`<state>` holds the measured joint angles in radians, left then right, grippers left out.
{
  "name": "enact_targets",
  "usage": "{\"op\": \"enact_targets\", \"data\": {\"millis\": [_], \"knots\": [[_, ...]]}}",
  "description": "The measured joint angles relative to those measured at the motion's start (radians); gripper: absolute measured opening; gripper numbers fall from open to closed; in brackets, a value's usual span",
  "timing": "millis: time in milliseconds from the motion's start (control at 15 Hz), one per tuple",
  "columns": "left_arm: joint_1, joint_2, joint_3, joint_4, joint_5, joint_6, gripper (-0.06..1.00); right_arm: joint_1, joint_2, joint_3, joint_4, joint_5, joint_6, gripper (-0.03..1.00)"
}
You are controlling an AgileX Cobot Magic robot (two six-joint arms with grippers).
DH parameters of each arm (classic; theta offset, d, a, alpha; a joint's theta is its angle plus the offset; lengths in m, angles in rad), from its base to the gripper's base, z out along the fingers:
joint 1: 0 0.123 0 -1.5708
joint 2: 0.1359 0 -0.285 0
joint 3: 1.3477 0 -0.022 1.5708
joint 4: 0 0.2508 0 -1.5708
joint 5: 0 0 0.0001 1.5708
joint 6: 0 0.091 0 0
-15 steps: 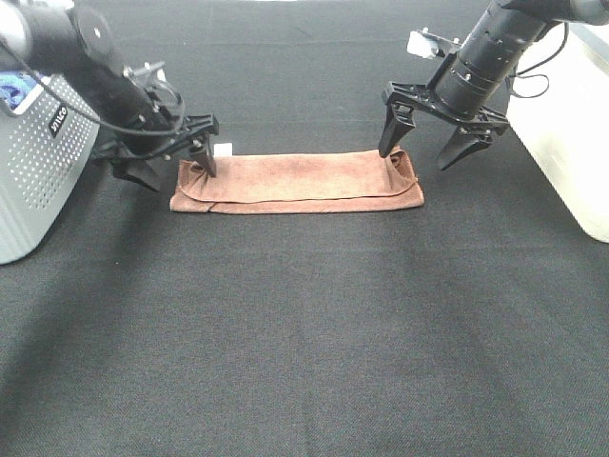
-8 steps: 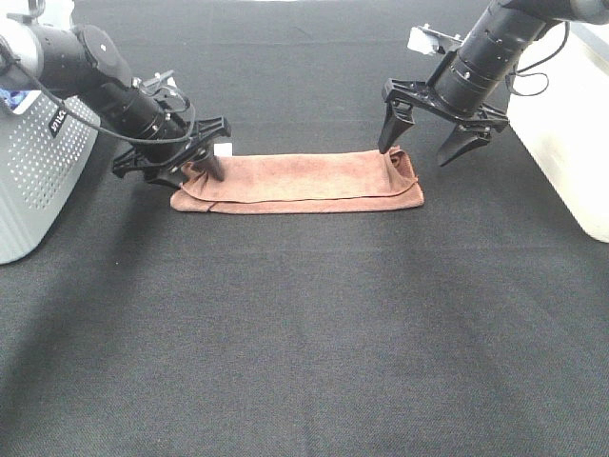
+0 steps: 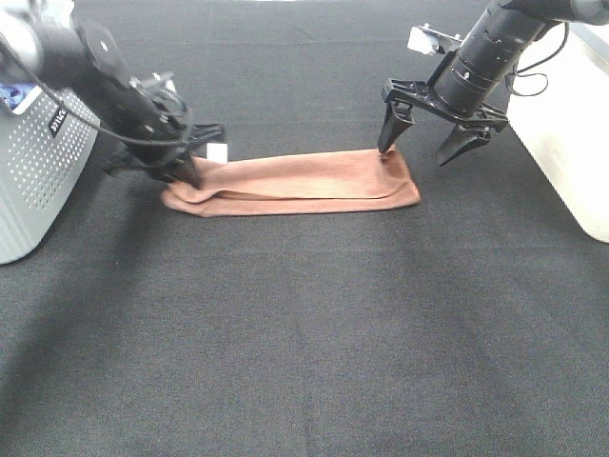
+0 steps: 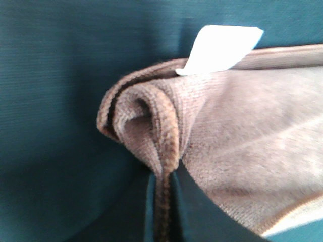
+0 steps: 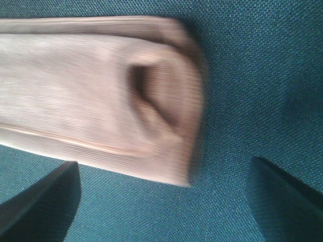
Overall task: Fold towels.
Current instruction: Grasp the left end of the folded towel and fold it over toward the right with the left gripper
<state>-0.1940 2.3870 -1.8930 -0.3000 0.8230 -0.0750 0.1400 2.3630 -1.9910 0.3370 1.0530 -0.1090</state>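
Towel (image 3: 295,183) lies folded into a long strip on the surface (image 3: 304,333). Left hand (image 3: 186,171) is clamped on its left end, beside the white tag (image 3: 218,151). Right hand (image 3: 414,157) is spread wide over the right end, gripping nothing.

Black table (image 3: 304,333) with folded rust towel (image 3: 304,181), grey basket (image 3: 38,181), white bin (image 3: 571,124).
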Motion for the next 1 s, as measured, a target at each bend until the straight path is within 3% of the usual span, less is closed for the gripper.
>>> {"op": "enact_targets", "data": {"millis": [133, 267, 400, 467, 533, 733, 1000], "knots": [[0.002, -0.055, -0.006, 0.114, 0.056, -0.038, 0.04, 0.0, 0.0, 0.0, 0.0, 0.0, 0.0, 0.84], [0.002, -0.084, -0.055, 0.152, 0.137, -0.065, 0.04, 0.0, 0.0, 0.0, 0.0, 0.0, 0.002, 0.84], [-0.017, -0.086, -0.135, 0.052, 0.192, -0.075, 0.04, 0.0, 0.0, 0.0, 0.001, 0.0, 0.013, 0.84], [-0.017, -0.086, -0.135, 0.052, 0.192, -0.075, 0.04, 0.0, 0.0, 0.0, 0.001, 0.0, 0.013, 0.84], [-0.036, -0.086, -0.151, -0.03, 0.184, -0.075, 0.04, 0.0, 0.0, 0.0, 0.001, 0.0, 0.015, 0.84], [-0.108, -0.076, -0.154, -0.251, 0.08, -0.052, 0.04, 0.0, 0.0, 0.0, 0.002, 0.001, 0.015, 0.84], [-0.207, 0.025, -0.155, -0.338, -0.103, -0.048, 0.06, 0.0, 0.0, 0.0, 0.002, 0.011, 0.016, 0.84]]}}
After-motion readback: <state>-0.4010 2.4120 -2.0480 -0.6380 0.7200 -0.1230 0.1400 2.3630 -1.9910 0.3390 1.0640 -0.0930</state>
